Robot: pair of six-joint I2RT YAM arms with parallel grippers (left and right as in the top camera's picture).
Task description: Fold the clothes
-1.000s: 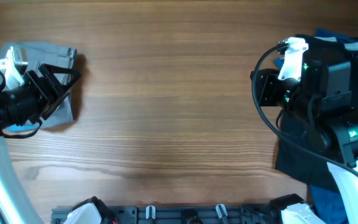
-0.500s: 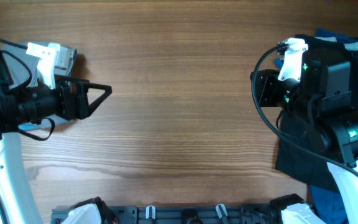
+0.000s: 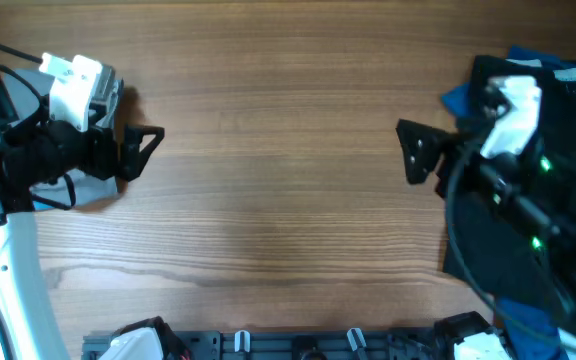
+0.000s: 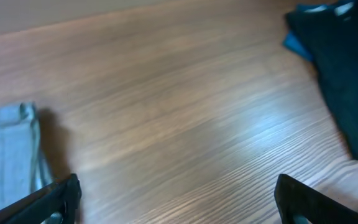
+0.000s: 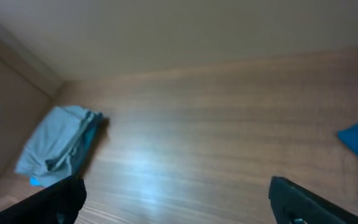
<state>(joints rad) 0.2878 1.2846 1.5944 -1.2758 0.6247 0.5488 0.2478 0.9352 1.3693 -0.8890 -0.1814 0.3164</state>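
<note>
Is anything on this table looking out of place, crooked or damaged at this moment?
Nothing is spilled or damaged. The grey shorts lie at the far left as a slightly uneven folded bundle. At the far right the black garment sits in a loose heap, with blue fabric poking out from under it.

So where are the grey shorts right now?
The shorts lie bundled at the table's far left in the overhead view, partly under the left arm, far across from the black garment.
</note>
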